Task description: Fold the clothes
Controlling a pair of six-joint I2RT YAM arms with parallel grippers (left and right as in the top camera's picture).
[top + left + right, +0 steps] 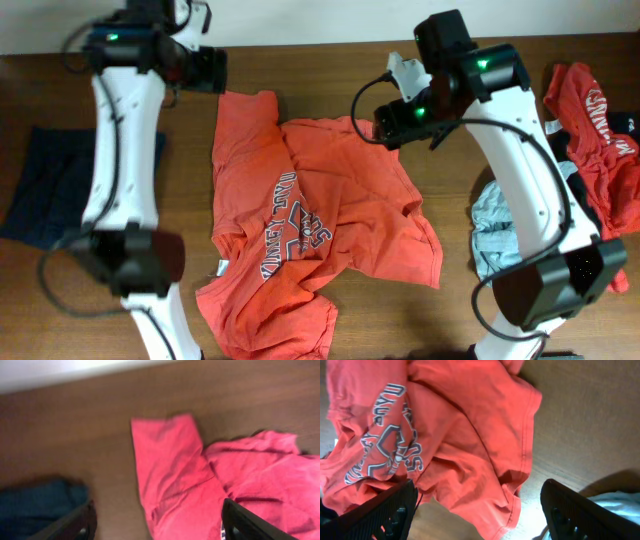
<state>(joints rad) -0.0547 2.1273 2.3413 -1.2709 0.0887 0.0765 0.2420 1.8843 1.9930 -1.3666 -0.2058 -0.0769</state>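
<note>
The orange-red T-shirt (310,215) of the clothes lies crumpled on the middle of the wooden table (400,315), its grey-white chest print (295,225) facing up. My left gripper (205,70) hangs open above the shirt's far-left sleeve (170,465), its dark fingers (80,522) wide apart with nothing held. At the shirt's far-right corner my right gripper (385,122) also stands open. In the right wrist view the shirt (460,435) and its print (387,440) spread below the open fingers (575,510), untouched.
A navy garment (40,185) lies flat at the left edge, also seen as the navy garment (35,505). On the right sits a pile: another red printed tee (600,125), a pale grey-blue piece (495,225) and black cloth (575,180).
</note>
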